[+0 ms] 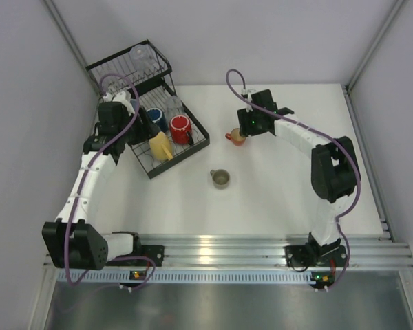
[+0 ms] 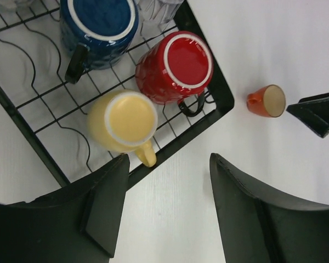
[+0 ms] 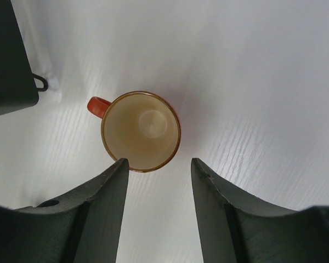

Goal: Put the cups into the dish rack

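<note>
dish rack (image 2: 225, 93): black wire, far left on the table (image 1: 275, 185); low tray part in front, taller basket part (image 1: 127, 69) behind it.
blue mug (image 2: 98, 22): in the rack's tray, upside down, black handle.
red mug (image 2: 175, 66): in the tray at the rack's right corner, upside down, just beside the blue mug.
yellow mug (image 2: 123, 120): in the tray against the rack's near rim, upside down, handle poking toward that rim.
clear tumbler (image 1: 139, 53): in the rack's basket part.
second clear tumbler (image 1: 172, 104): in the tray, far side, behind the blue mug; blurry.
orange-red mug (image 3: 141, 131): outside the rack, on the table to its right, upright, mouth up, handle on the rack side.
olive-grey mug (image 1: 221, 179): outside the rack, on the table right of its near corner, upright, well apart from the orange-red mug.
left jaws: open, nothing between them, hovering over the rack's near rim, well above the yellow mug.
right jaws: open, above the orange-red mug to the right of the rack, one tip at each side of its rim, not closed on it; cannot tell if they touch it.
</note>
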Tool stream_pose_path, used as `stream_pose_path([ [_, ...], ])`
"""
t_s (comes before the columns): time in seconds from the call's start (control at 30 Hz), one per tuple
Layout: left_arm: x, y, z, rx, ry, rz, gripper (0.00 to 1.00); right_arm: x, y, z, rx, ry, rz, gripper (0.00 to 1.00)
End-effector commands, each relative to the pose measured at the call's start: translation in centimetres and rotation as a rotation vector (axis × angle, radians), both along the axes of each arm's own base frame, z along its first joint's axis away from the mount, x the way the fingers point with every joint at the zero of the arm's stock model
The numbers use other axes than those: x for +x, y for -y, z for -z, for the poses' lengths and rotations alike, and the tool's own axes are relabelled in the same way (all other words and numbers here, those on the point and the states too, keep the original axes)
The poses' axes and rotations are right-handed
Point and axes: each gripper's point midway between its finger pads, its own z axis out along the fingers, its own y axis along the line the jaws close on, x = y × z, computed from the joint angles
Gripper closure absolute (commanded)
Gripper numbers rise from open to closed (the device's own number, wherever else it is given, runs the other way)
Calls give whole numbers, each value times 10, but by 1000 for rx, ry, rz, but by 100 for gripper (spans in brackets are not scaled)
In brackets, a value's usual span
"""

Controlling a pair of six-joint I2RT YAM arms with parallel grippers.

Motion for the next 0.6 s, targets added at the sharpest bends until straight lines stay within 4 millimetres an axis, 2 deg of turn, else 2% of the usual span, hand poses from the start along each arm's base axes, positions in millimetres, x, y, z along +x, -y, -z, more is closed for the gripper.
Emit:
stream_pose_path([
  [0.0,0,-11,2,49,24,-35,35,4,1,-7,19,37,2,50],
  [0.13,5,-20,11,79,2,-80,37,4,-4,-8,42,32,-11,50],
  [0.23,3,-16,9,59,5,-73,37,7,-6,-6,42,32,-11,50],
  [0.57,-10,23,-40,-114,95,90,36,21,-4,6,-1,21,26,51],
])
